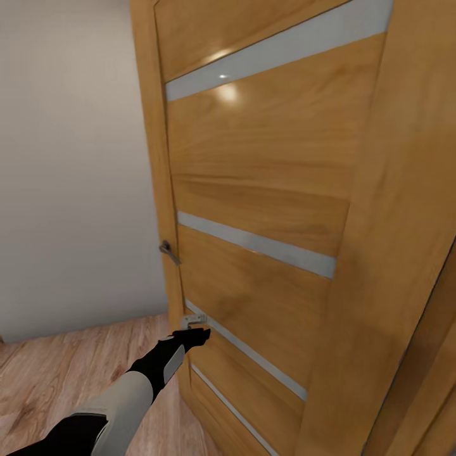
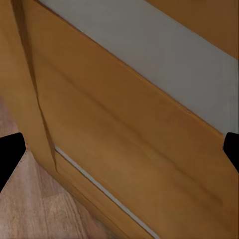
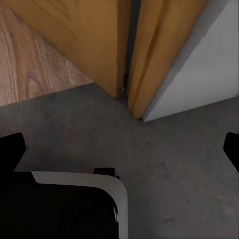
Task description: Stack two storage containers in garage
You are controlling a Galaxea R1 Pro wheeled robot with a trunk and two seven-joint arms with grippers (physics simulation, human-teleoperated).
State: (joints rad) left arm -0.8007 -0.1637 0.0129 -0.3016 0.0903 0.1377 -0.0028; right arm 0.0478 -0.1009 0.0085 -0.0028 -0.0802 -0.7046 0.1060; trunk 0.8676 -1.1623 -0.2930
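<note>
The dark grey concrete floor (image 3: 164, 164) of the garage is lying under the right wrist camera, meeting the light wood planks (image 3: 30, 69) at the foot of a wooden door (image 1: 266, 190) and its frame (image 3: 149, 55). No storage container is appearing in these pictures, so I cannot say where the two bins are sitting at this moment.

The left hand (image 1: 195, 330) is reaching out against the lower part of the door, just beside one of its pale glass strips (image 1: 253, 244), below the metal lever handle (image 1: 168, 251). In its wrist view both fingertips are sitting far apart at the picture's edges with only door panel between them, so it is spread and carrying nothing. The right hand (image 3: 119, 149) is likewise showing its fingertips wide apart over bare concrete, grasping nothing.

The risk here seems to be the doorway itself. The door is standing very close and angled across the robot's path; pushing on the leaf low down and near its handle edge could let the hand slide along the smooth wood or jam the arm against it. The base, shown pale at the threshold, could also catch the frame while passing through.
</note>
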